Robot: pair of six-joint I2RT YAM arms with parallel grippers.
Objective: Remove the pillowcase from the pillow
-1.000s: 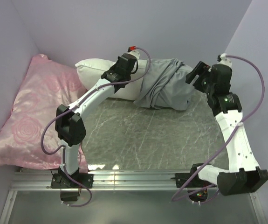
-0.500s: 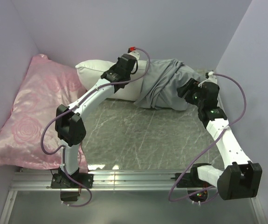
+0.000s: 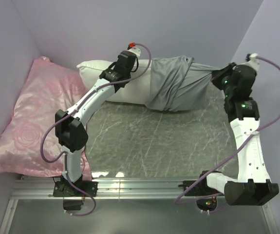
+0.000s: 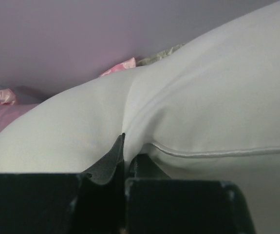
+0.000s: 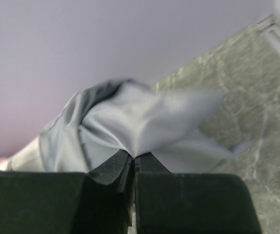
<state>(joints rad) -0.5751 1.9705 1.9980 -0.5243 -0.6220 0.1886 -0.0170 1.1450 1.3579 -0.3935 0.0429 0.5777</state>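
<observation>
Pillow (image 3: 101, 78): white and plump, lying along the far edge of the marbled tabletop (image 3: 154, 141), close to the back wall. Its left half is bare, and its left end is just beside the pink rose-patterned pillow (image 3: 32, 122).
Pillowcase (image 3: 171, 90): grey, rucked into slanting folds over the pillow's right half. Its far right end is drawn out to a taut point.
Left gripper (image 4: 124, 146): fingers pressed together on a pinched ridge of the bare white pillow fabric, near a piped seam (image 4: 217, 153).
Right gripper (image 5: 132, 158): fingers clamped on grey cloth at the drawn-out tip of the pillowcase.
Step in hand: judged to be the pull-off stroke. The left arm anchors the pillow while the right arm hauls the case off its end. About half the pillow appears uncovered.
Next move calls for: pulling the right gripper further right, along the pillow's long axis, with the left pinch held firm. Little room shows before the right wall, so a regrasp nearer the open hem is likely to be needed.
Risk: either thin pinch may slip, or the pillow may slide along with the case.
</observation>
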